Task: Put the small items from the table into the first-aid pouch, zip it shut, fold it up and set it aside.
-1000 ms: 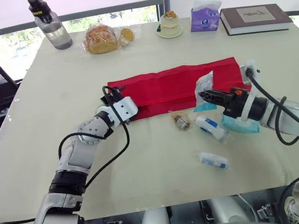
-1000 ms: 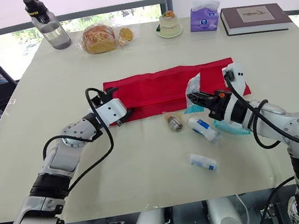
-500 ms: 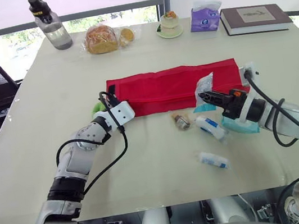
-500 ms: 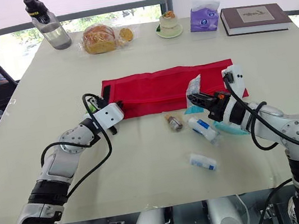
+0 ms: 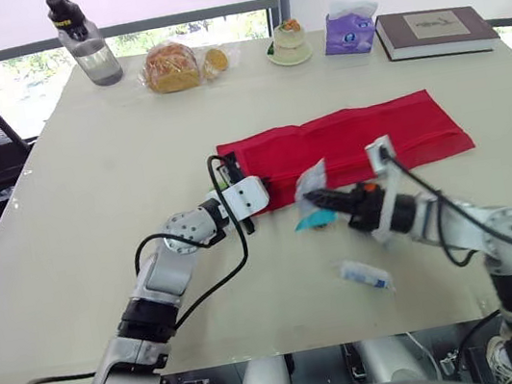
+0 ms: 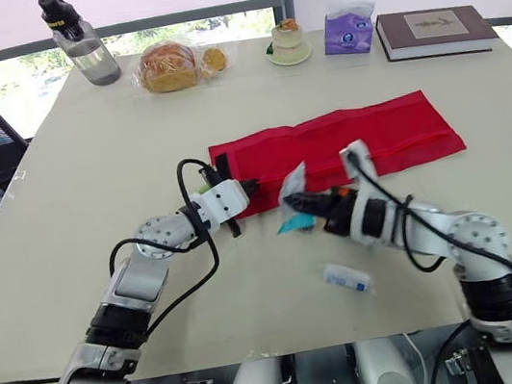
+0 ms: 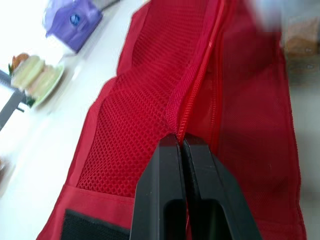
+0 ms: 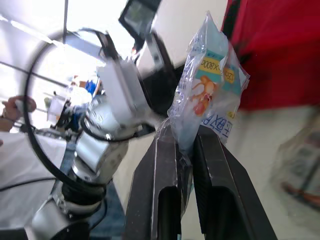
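Left fingers (image 7: 165, 175) are pressed together, pinching the zipper edge of the red first-aid pouch (image 5: 363, 131) near its left end. The pouch lies flat and unfolded mid-surface (image 5: 88, 179). Right fingers (image 8: 162, 170) pinch a clear packet (image 5: 312, 186) with teal contents, held off the surface at the pouch's near edge, close to the left fingers. A small wrapped item (image 5: 365, 275) lies on the surface by the right arm, apart from the pouch.
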`<state>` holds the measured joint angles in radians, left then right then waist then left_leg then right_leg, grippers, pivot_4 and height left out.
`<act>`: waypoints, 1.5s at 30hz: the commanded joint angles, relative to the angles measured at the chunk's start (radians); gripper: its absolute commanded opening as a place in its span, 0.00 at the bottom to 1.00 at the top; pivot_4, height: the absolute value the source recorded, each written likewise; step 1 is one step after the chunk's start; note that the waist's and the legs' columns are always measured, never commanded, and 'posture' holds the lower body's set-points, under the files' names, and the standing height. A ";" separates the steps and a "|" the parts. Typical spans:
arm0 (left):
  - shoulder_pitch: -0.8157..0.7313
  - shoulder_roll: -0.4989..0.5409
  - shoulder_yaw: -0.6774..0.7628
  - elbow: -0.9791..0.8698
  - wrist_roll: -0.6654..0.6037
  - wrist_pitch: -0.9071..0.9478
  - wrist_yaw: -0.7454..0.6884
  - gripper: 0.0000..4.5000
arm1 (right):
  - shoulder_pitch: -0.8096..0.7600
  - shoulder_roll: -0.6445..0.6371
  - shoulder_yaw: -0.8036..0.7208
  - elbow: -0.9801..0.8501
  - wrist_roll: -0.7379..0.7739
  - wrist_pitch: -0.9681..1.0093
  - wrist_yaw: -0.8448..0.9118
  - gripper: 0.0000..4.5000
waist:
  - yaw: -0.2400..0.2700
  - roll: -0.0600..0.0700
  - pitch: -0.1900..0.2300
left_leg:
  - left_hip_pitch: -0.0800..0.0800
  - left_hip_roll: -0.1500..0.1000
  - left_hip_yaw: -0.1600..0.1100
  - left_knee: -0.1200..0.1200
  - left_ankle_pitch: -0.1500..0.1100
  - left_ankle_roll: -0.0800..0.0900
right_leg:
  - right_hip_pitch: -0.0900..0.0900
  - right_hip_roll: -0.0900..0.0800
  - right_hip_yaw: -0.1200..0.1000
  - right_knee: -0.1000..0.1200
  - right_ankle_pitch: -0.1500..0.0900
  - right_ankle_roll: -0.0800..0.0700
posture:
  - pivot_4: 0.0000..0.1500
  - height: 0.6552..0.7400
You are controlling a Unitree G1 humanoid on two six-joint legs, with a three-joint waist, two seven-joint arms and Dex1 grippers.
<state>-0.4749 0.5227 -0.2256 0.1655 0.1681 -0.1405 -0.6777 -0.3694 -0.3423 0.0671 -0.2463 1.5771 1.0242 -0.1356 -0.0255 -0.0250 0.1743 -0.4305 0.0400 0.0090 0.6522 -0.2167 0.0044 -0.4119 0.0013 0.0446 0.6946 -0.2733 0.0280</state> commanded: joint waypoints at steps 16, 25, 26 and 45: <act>-0.118 -0.136 0.070 0.072 -0.243 0.115 -0.137 0.01 | -0.245 0.180 -0.169 0.492 -0.158 0.018 0.073 0.00 | -0.004 0.000 0.000 | -0.001 -0.001 0.000 0.000 0.000 0.001 | 0.000 0.000 -0.001 0.000 0.001 0.001 | 1.00 1.00; -0.040 -0.139 0.106 -0.006 -0.302 0.233 -0.121 0.01 | -0.227 0.247 -0.267 0.530 -0.174 0.023 0.039 0.00 | -0.016 0.000 0.000 | -0.001 -0.001 0.000 0.000 0.000 0.000 | 0.000 -0.001 0.000 0.000 0.001 0.001 | 1.00 1.00; -0.027 -0.137 0.109 -0.019 -0.312 0.261 -0.122 0.01 | -0.228 0.255 -0.276 0.530 -0.177 0.023 0.037 0.00 | -0.017 0.000 0.000 | -0.001 -0.001 0.000 0.000 0.000 0.000 | 0.000 -0.001 0.000 0.000 0.001 0.001 | 1.00 1.00; -0.042 -0.121 0.188 -0.100 -0.477 0.653 -0.122 0.01 | -0.222 0.216 -0.232 0.430 -0.340 0.139 0.047 0.00 | -0.016 0.000 0.000 | -0.001 -0.001 -0.001 0.000 0.000 0.000 | 0.000 -0.001 0.000 0.000 0.001 0.001 | 1.00 1.00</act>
<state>-0.4965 0.3924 -0.0558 0.0883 -0.2780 0.4862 -0.7844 -0.5928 -0.1060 -0.1742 0.2281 1.2912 1.1719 -0.0929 -0.0410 -0.0248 0.1742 -0.4313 0.0387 0.0085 0.6522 -0.2165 0.0049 -0.4120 0.0006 0.0442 0.6945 -0.2727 0.0288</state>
